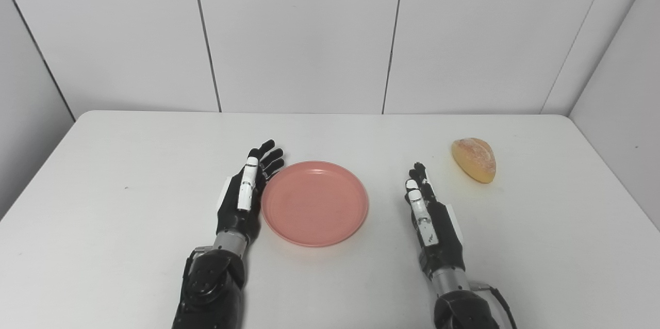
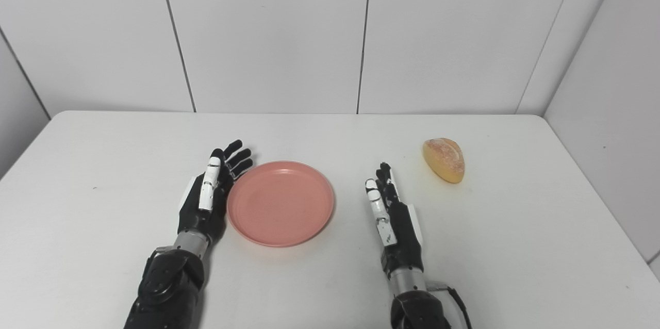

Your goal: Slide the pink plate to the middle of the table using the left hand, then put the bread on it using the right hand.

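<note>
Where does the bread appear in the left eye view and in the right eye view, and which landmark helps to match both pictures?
Left eye view: the bread lies right of centre, beyond the right hand.
Right eye view: the bread lies nearer the picture's centre.
Shared landmark: the pink plate, between the hands.

2 side-by-side head views down onto one table (image 1: 129,164)

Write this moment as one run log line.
left hand: open, beside pink plate | right hand: open, empty | bread: on table, off plate
</note>
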Controlling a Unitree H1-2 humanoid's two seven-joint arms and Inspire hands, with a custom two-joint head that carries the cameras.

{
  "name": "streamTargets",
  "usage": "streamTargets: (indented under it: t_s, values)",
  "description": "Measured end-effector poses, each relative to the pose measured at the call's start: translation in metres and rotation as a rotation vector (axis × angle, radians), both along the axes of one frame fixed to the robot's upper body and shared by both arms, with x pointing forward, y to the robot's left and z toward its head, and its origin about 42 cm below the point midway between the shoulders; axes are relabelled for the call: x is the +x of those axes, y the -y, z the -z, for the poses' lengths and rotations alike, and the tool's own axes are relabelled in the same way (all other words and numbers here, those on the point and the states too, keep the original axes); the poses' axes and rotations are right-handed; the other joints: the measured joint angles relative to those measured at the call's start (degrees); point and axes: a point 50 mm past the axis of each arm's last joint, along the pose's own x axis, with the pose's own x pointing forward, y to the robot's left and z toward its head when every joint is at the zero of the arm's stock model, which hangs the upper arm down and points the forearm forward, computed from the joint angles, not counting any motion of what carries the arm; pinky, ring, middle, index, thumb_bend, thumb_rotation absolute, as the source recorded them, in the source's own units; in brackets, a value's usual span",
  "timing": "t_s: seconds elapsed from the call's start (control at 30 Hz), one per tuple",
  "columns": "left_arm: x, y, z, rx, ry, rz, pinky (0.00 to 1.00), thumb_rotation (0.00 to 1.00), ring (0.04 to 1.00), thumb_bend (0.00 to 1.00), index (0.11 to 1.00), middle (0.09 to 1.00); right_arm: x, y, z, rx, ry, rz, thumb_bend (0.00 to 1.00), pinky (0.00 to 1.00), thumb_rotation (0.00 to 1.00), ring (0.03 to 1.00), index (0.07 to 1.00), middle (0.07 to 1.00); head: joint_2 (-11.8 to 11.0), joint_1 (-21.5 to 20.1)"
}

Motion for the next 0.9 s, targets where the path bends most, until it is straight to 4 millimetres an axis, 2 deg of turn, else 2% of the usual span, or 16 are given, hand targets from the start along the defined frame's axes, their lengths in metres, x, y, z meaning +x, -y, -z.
streamTargets:
  t_s: [0.23, 0.4, 0.77, 0.9]
  values:
    - [-0.007, 0.008, 0.000, 0.001, 0.003, 0.024, 0.98, 1.00, 0.939, 0.45, 0.905, 0.917, 0.000, -0.001, 0.000, -0.005, 0.001, -0.003, 0.54, 1.00, 0.86, 1.000, 1.000, 1.000, 0.26, -0.09]
    - [-0.011, 0.011, 0.001, 0.023, 0.006, 0.028, 0.98, 1.00, 0.930, 0.44, 0.898, 0.906, 0.001, 0.000, -0.001, -0.003, 0.002, 0.004, 0.52, 1.00, 0.85, 1.000, 1.000, 1.000, 0.44, -0.27]
    - [-0.012, 0.014, 0.003, 0.100, 0.051, 0.018, 0.99, 1.00, 0.965, 0.44, 0.926, 0.944, 0.001, 0.002, -0.001, 0.013, 0.002, 0.011, 0.50, 1.00, 0.85, 1.000, 1.000, 1.000, 0.44, 0.00]
    - [-0.012, 0.014, 0.003, 0.121, 0.064, 0.008, 0.99, 1.00, 0.972, 0.42, 0.934, 0.951, 0.002, 0.005, -0.002, 0.024, 0.003, 0.015, 0.55, 1.00, 0.88, 1.000, 1.000, 1.000, 0.35, 0.09]
